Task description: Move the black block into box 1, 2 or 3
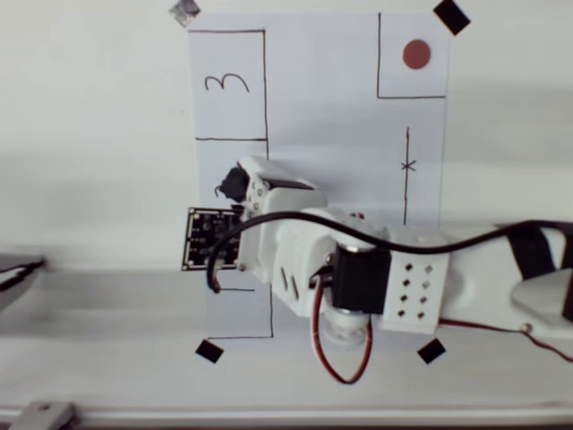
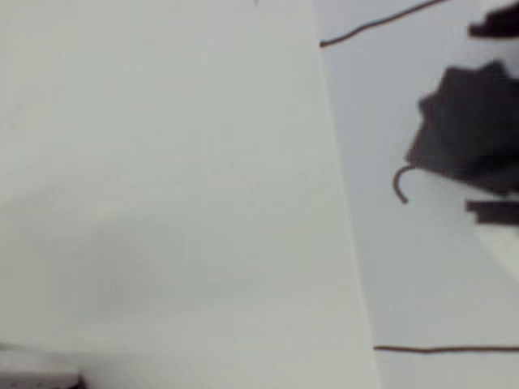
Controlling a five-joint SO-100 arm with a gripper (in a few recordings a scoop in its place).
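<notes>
At the fingertips: in the wrist view the black block (image 2: 470, 121) sits at the right edge, between dark finger parts above and below it; the picture is too blurred to tell whether they press on it.
Gripper: in the overhead view the gripper (image 1: 235, 186) hangs over the middle rectangle on the paper, with the block (image 1: 234, 182) at its tip; whether the fingers are apart or together cannot be told.
Box: the middle box (image 1: 233, 157) lies under the gripper and arm, and its number is hidden; the wrist view shows two of its drawn lines and a curved pen stroke just beside the block.
Arm: the white arm (image 1: 358, 269) reaches in from the right of the overhead view, with a black cable looping over it.
Paper: the white sheet (image 1: 331, 107) is held by tape squares (image 1: 451, 15) at its corners.
Farther off: a rectangle marked "3" (image 1: 228, 85) and a drawn square with a red dot (image 1: 416, 55) lie at the top of the sheet.
</notes>
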